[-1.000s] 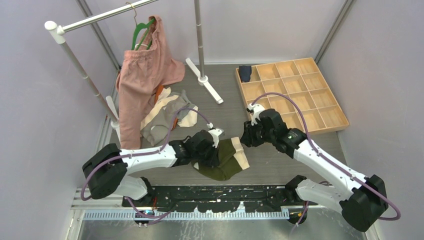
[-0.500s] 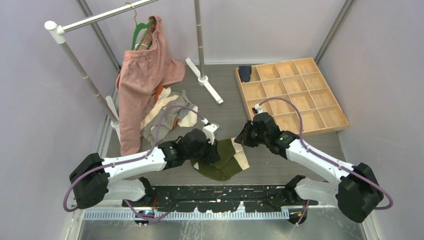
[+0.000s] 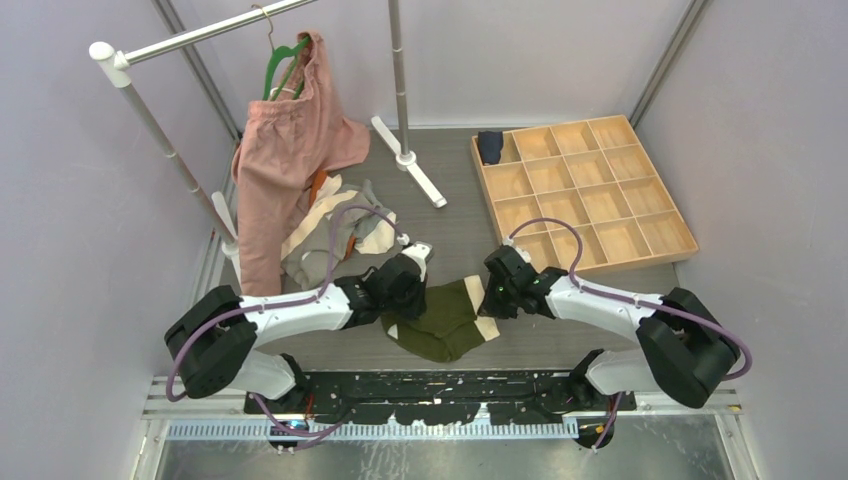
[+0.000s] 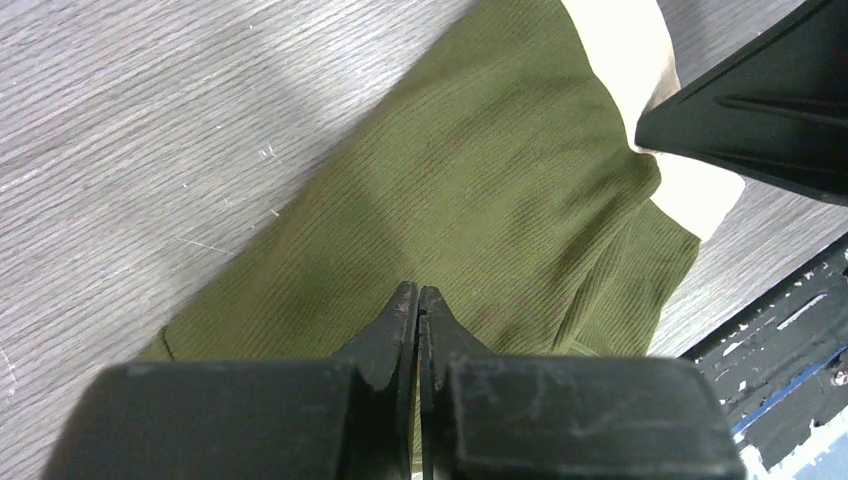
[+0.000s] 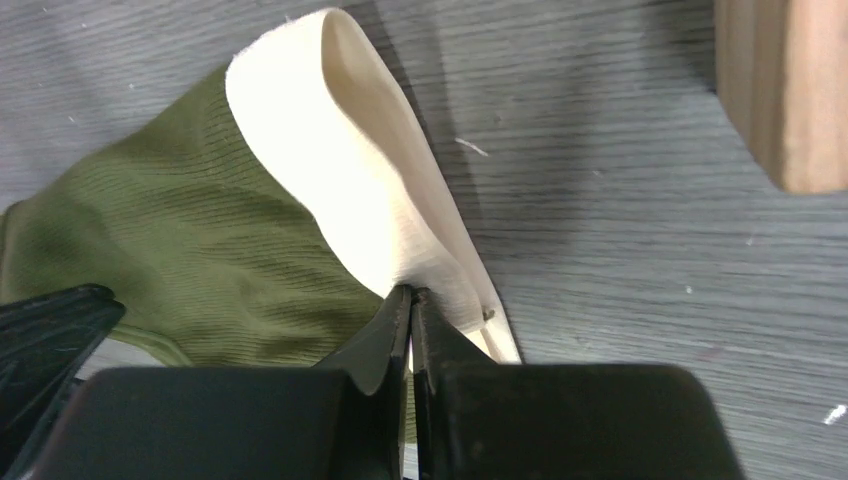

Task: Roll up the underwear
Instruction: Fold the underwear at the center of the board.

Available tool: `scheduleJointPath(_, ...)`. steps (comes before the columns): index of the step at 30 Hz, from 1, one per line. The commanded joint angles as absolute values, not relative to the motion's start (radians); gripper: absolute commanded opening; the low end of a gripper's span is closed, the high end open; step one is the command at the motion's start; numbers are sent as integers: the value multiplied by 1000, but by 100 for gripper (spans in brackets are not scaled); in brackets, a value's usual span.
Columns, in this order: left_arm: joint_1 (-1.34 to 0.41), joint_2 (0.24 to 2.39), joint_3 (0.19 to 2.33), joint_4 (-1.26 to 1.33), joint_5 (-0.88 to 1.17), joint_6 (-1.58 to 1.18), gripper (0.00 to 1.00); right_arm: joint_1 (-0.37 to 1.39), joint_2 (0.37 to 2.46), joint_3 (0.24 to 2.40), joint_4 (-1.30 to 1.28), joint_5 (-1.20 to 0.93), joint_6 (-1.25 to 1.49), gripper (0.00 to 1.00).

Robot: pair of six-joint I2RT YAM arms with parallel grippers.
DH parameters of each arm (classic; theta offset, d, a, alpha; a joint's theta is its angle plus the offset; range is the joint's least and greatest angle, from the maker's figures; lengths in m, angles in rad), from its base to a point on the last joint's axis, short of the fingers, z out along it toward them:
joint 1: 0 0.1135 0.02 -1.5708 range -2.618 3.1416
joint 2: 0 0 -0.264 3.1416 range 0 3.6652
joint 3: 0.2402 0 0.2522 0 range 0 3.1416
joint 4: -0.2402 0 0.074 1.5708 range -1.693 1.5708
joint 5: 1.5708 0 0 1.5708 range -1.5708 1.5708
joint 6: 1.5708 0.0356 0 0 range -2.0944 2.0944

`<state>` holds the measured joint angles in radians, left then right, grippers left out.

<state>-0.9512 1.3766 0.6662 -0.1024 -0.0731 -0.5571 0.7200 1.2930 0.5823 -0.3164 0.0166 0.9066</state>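
The right gripper pinches the cream waistband of the olive underwear, which spreads ahead and left of its tips. The left gripper has its jaws pressed together, with the green cloth directly under the tips.

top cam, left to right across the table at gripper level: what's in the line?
underwear pile → left gripper → olive underwear → right gripper → wooden tray

Left gripper, jaws together, over olive underwear.
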Motion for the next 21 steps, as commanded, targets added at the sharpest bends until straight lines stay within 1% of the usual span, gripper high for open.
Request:
scheduleJointPath(1, -943, 1380, 666, -93, -125, -574, 1, 735, 1362, 554, -380, 143, 947, 8)
scheduleJointPath(4, -937, 1377, 653, -96, -133, -573, 1, 737, 1377, 559, -377, 150, 942, 10)
scheduleJointPath(6, -934, 1376, 647, -102, -138, -568, 1, 743, 1350, 572, -373, 151, 924, 11)
scheduleJointPath(14, -911, 1363, 613, -126, -145, -567, 1, 756, 1117, 637, -433, 157, 810, 23)
scheduleJointPath(17, -911, 1350, 575, -121, -134, -590, 1, 757, 1098, 648, -433, 123, 825, 24)
scheduleJointPath(21, -911, 1327, 529, -123, -123, -627, 1, 757, 1163, 633, -319, -27, 867, 22)
